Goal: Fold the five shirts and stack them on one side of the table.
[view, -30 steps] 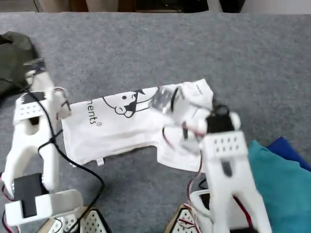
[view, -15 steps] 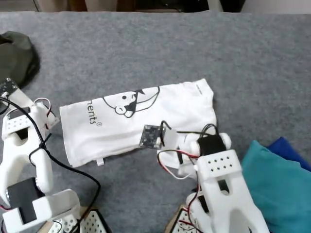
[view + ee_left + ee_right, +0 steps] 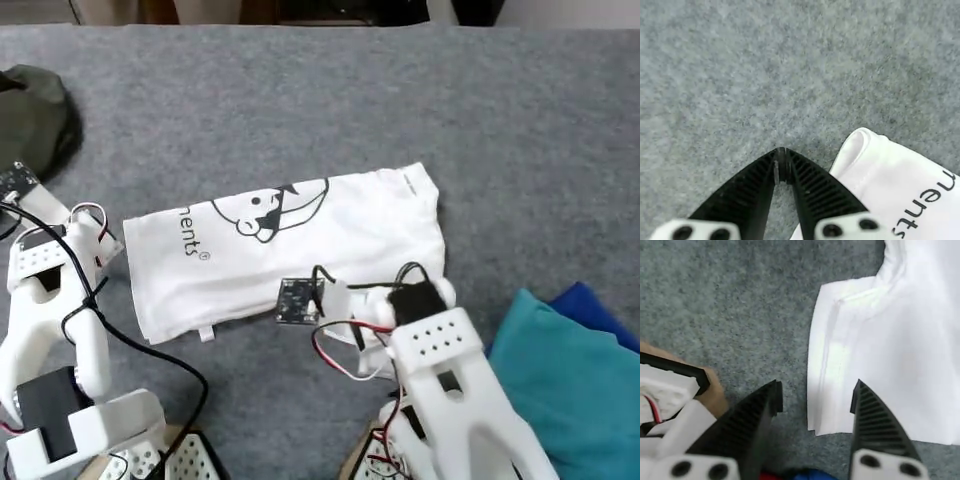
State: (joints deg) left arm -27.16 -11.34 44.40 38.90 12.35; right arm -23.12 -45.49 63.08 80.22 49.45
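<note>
A dark green garment [image 3: 30, 115] lies bunched at the far left corner of the table [image 3: 400, 100]. The left gripper [image 3: 781, 162] hangs low over the bare grey cover with its jaws closed tip to tip on nothing, just beside the left end of the white shirt [image 3: 290, 245]. The shirt lies flat across the middle, its long axis running left to right, with the left end a little nearer than the right.

The right gripper [image 3: 817, 387] is at the shirt's near right corner with its jaws spread wide and empty. In its wrist view, the doubled sleeve edge lies between them. That makes the right arm better placed to take cloth, and a fold would likely carry this corner away from the arm, across the shirt. A teal garment [image 3: 560, 370] and a blue one [image 3: 590, 300] lie at the near right, well apart from the shirt.

A second ago the right arm was farther out, over the shirt's right end, and the cloth there looked ruffled. It has since drawn back to the near edge, the left arm has backed off to the left, and the shirt's right end lies smooth.
</note>
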